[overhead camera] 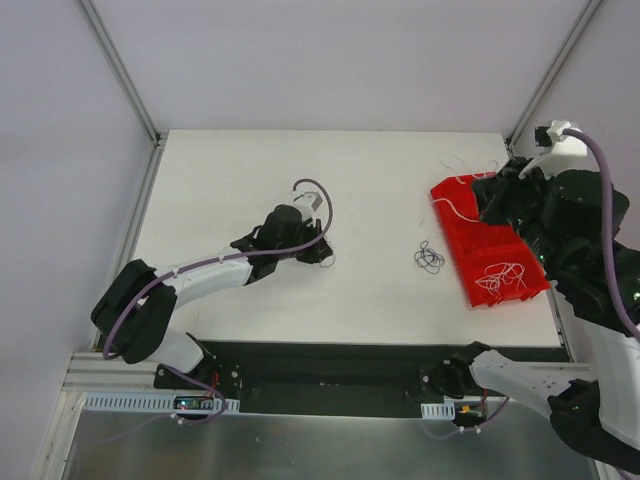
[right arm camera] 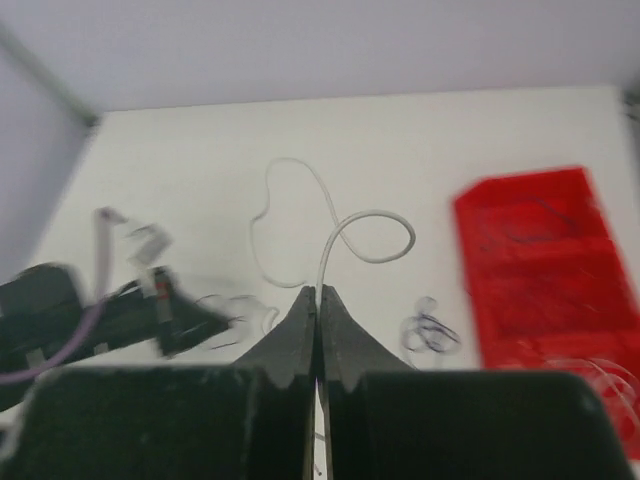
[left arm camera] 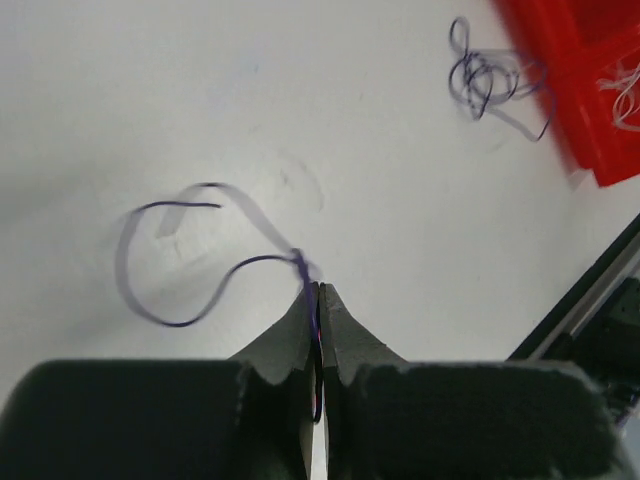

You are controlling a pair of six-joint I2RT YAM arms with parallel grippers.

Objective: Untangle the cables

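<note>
**A:** What's the biggest thing here?

**B:** The flat white table top (overhead camera: 300, 190). On its right side lies a red plastic tray with compartments (overhead camera: 478, 250). I'll place everything else from that tray.

**A:** And the arms?

**B:** There are 2. The right arm's black body hangs over the tray's far right part and hides that corner in the top view. The left arm reaches well to the left of the tray, with a thick lilac hose (overhead camera: 322, 195) looping above its wrist.

**A:** The grippers?

**B:** The right gripper (right arm camera: 317, 292) is over the tray's far end. Its jaws are pressed together on a thin pale wire (right arm camera: 375, 218), which curls into 1 loop beyond the fingers. The left gripper (left arm camera: 318, 290), well left of the tray, pinches a thin dark purple wire (left arm camera: 170, 320). The free length of that wire bends in an open loop, and it hangs above the table.

**A:** Anything between them?

**B:** A small tangle of dark purple wires (overhead camera: 429, 258) sits on the table just beside the tray's left edge. It is apart from both grippers.

**A:** And inside the tray?

**B:** There are pale curly strands (overhead camera: 500, 278) at its near end. The right wrist view is blurred, so I can't tell any finer detail there.
</note>
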